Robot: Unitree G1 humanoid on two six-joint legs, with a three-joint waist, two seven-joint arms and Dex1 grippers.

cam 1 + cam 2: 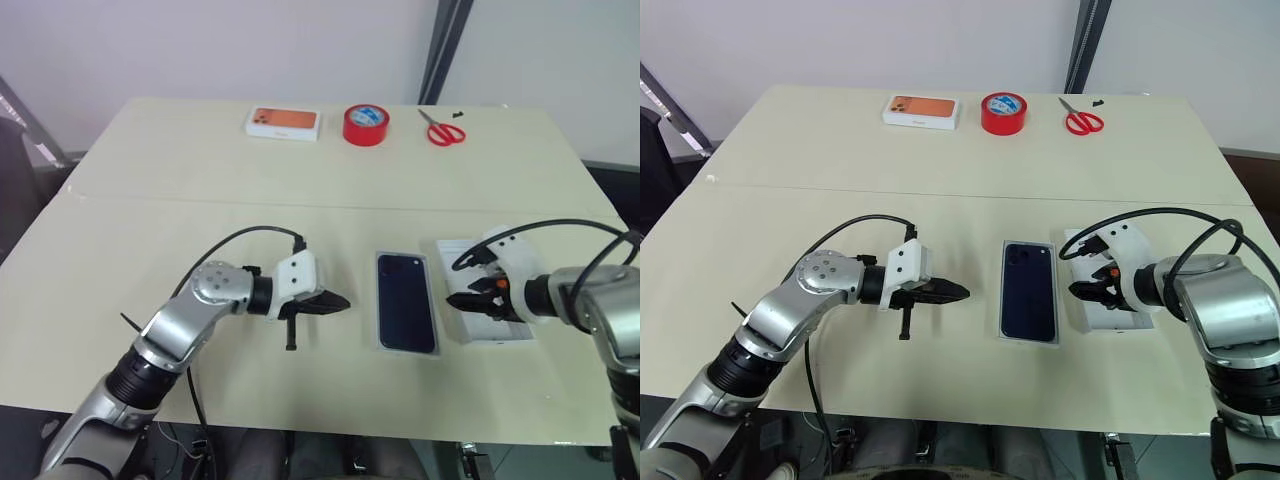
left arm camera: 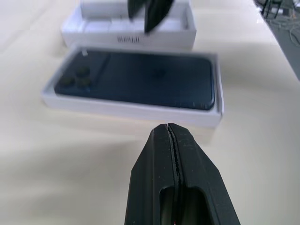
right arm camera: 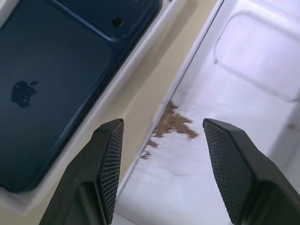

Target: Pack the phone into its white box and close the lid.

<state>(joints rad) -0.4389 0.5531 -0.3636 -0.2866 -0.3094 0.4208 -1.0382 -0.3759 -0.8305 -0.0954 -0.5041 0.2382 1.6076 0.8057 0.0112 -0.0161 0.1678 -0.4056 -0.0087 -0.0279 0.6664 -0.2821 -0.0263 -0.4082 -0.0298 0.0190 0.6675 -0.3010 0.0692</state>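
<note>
A: Where does the phone (image 1: 406, 301) sit?

B: Inside the white box (image 1: 432, 300), back up, camera cluster at the far corner. Take that box as the landmark: its long axis runs away from the robot, toward the far edge of the counter (image 1: 150, 230).

A: And the lid (image 1: 515, 335)?

B: Just to the right of the box, lying open side up and parallel to it, a narrow strip of counter between them. There is a flat white insert with an oval recess in it, and a brownish smudge on its inner floor near the box-side wall.

A: Which arm is closer to the lid?

B: The right claw (image 1: 478, 299). It hangs directly over the lid's box-side wall, fingers (image 3: 108, 159) apart and empty, straddling that wall in the right wrist view. The left claw (image 1: 336, 301) is left of the box, fingers pressed together, holding nothing, pointing across at the box's long side.

A: So what does the next move turn on?

B: I'd judge the lid has to be gripped, lifted, turned over and carried leftward onto the box, long axes matched. The insert inside may get in the way.

A: Anything else about?

B: Far beyond the box: a closed orange-topped box (image 1: 283, 123), red tape (image 1: 366, 125) and scissors (image 1: 442, 129).
</note>
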